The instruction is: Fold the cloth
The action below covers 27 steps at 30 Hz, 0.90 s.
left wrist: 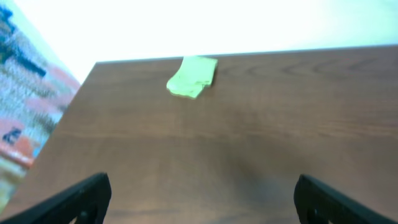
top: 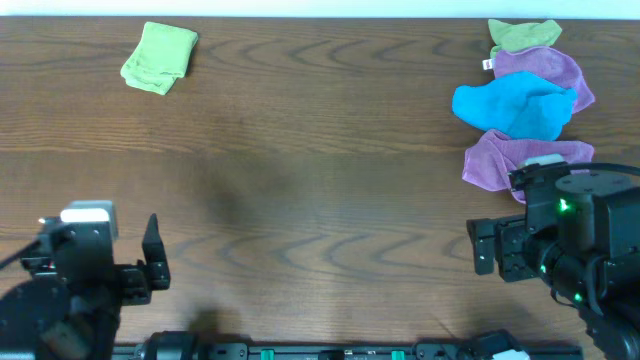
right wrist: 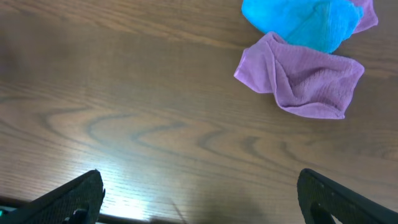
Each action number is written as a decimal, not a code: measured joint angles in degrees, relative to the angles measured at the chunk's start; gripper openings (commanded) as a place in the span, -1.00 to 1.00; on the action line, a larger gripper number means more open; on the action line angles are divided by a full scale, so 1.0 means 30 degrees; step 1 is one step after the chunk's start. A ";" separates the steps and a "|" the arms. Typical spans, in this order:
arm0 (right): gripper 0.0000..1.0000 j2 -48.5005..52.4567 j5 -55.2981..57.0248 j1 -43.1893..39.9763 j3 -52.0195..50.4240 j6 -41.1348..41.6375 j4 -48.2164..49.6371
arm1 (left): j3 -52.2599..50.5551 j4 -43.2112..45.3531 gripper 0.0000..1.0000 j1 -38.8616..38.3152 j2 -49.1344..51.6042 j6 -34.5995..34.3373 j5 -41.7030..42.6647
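A pile of crumpled cloths lies at the table's right: a green cloth (top: 524, 35) at the back, a purple cloth (top: 548, 70) under a blue cloth (top: 515, 107), and another purple cloth (top: 503, 160) nearest the front. The right wrist view shows the near purple cloth (right wrist: 303, 77) and the blue cloth (right wrist: 298, 23). A folded light green cloth (top: 160, 57) lies at the back left, also in the left wrist view (left wrist: 193, 76). My left gripper (left wrist: 202, 196) is open and empty at the front left. My right gripper (right wrist: 199, 196) is open and empty, just in front of the pile.
The brown wooden table (top: 320, 190) ends at a white wall along the back. Its left edge shows in the left wrist view (left wrist: 59, 127), with colourful clutter beyond it. Both arm bases sit at the front edge.
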 measured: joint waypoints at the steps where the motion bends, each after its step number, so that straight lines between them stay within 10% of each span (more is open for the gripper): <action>1: 0.99 0.0000 -0.0007 0.0000 -0.0015 0.0007 0.0000 | -0.1224 0.0962 0.90 0.0146 -0.0831 0.0211 0.0277; 27: 0.99 0.0000 -0.0007 0.0000 -0.0080 0.0007 0.0000 | -1.9518 1.3027 0.90 0.1013 -0.9595 -0.0481 0.4787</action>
